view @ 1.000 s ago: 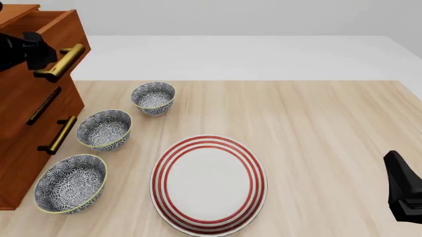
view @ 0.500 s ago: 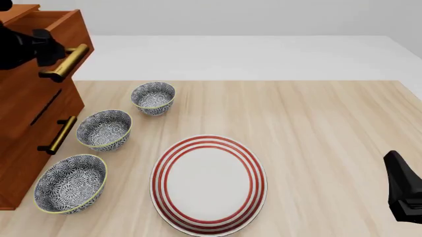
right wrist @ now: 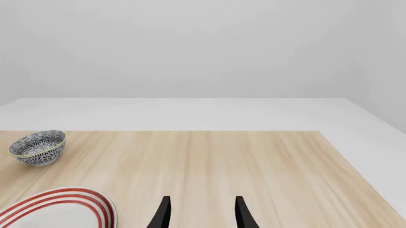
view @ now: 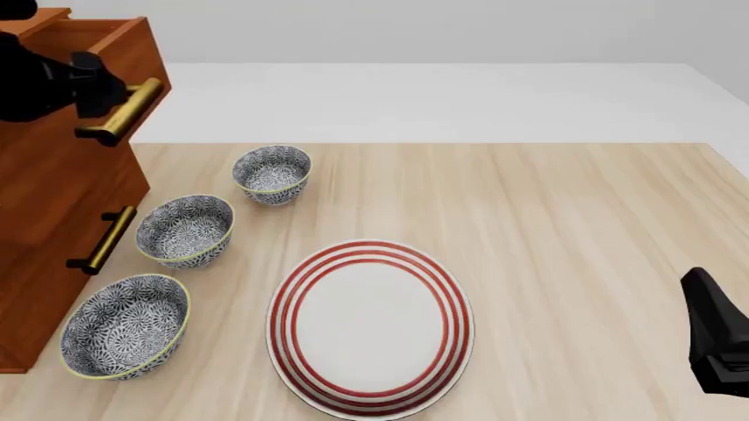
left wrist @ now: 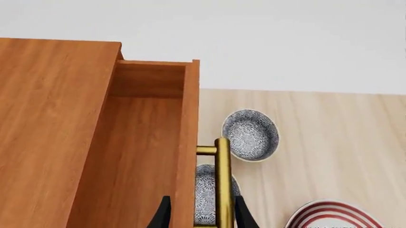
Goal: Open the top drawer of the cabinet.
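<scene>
The cabinet [view: 47, 237] stands at the table's left edge. Its top drawer [view: 131, 48] is pulled part way out, and its box-like wooden inside [left wrist: 140, 156] shows in the left wrist view beside the cabinet top [left wrist: 51, 118]. The brass handle [view: 131, 103] [left wrist: 223, 180] sticks out from the drawer front. My left gripper [view: 96, 83] [left wrist: 202, 211] is at that handle. Its fingers stand apart, one over the drawer's inside edge and one just past the bar, with the drawer front and the handle between them. My right gripper [right wrist: 202, 211] [view: 702, 289] is open and empty, low at the near right.
Three patterned bowls stand in a row beside the cabinet: far [view: 272, 173], middle [view: 184, 230], near [view: 124, 324]. A red-ringed white plate [view: 370, 326] lies at the near centre. A lower drawer's brass handle [view: 103, 239] juts out towards the middle bowl.
The top drawer has slid a little further out to the right, and my left gripper has moved with its handle. The right arm has not moved.
</scene>
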Controlling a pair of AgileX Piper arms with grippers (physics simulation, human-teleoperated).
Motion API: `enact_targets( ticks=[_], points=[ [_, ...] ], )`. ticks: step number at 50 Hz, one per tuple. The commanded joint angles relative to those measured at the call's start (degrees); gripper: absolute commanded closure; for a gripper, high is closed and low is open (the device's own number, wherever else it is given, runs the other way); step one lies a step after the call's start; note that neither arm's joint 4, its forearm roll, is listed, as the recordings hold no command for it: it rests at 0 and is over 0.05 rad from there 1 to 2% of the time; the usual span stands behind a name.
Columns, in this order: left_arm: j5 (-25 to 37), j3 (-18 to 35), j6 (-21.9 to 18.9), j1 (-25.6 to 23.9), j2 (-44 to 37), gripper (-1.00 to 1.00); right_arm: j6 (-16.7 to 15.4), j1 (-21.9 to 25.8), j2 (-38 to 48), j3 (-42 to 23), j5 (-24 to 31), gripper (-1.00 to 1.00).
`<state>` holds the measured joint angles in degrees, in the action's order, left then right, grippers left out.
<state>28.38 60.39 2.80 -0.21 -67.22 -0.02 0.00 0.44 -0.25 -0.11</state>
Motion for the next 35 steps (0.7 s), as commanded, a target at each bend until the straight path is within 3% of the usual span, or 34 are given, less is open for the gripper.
enact_targets(
  ticks=[1, 35],
  points=[
    [0.81, -6.16, 0.06, -1.21, -9.43, -1.00, 0.01, 0.02, 0.00, 0.00, 0.00, -1.00],
    [-0.19, -7.34, 1.97, -4.95, -10.24, -1.00, 0.00, -0.01, -0.01, 0.00, 0.00, -1.00]
  ],
)
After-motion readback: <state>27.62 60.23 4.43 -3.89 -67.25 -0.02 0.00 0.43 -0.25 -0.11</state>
